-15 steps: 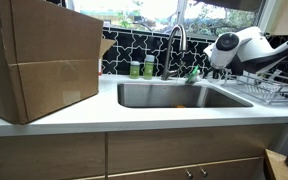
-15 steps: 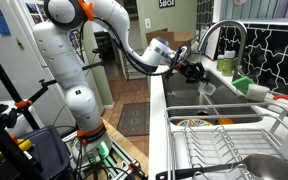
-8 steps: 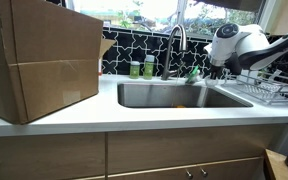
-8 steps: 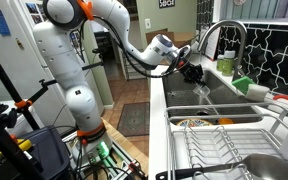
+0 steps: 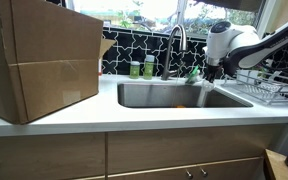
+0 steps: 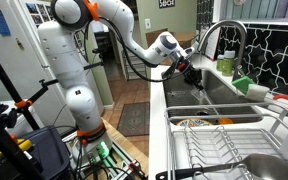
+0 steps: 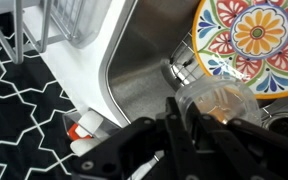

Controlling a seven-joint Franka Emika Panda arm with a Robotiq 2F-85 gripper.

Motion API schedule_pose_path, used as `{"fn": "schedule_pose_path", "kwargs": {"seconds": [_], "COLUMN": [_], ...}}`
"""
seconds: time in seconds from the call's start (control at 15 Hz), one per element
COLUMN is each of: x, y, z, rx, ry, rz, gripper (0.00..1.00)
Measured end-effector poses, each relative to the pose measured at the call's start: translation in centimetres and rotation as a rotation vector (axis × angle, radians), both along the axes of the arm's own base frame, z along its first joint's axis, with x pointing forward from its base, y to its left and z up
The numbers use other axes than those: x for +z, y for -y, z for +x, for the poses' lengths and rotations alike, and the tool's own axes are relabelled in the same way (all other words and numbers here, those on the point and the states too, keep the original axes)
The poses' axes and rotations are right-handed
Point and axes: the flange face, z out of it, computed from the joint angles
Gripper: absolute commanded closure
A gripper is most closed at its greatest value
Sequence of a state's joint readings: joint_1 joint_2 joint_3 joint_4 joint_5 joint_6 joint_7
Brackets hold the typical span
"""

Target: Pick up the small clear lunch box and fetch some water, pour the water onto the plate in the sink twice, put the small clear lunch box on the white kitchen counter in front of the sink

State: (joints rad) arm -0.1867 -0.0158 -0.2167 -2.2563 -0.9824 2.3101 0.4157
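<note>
Well, my hand (image 7: 189,115) was clenched on the small clear lunch box (image 7: 224,100), gripping it at its near edge as far as the wrist view showed, so the tub hung out ahead of the fingers, free to tip. I held it tilted over the sink (image 7: 134,75), just beside the colourful plate (image 7: 249,35) lying in the basin, because the water had to land on the plate and not on bare steel. In an exterior view a thin pale streak showed below the hand (image 6: 187,70), which I took for the sink's shiny corner, not a pour under way. The arm reached in low, beside the tall tap (image 5: 176,45) and the dish rack (image 5: 259,88), clear of both. The white desk (image 5: 134,115) in front of the sink, where the tub belongs at the end, had no tub on it; the cardboard box (image 5: 39,60) stood well off to one side.
</note>
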Motion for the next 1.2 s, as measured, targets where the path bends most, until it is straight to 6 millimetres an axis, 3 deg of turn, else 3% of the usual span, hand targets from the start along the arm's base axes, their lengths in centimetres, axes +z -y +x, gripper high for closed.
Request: {"fn": "schedule_pose_path", "kwargs": {"seconds": [0.47,0.8,1.2], "x": [-0.3,-0.6,-1.1], "y": [1.0,-0.2,-1.0], "z": [4.3,7.0,8.7], "rx": [-0.121,-0.099,-0.066], "ry": [0.098,0.176,0.272], "rz": [0.118,0.179,0.228], "gripper": [0.97,0.97,0.97]}}
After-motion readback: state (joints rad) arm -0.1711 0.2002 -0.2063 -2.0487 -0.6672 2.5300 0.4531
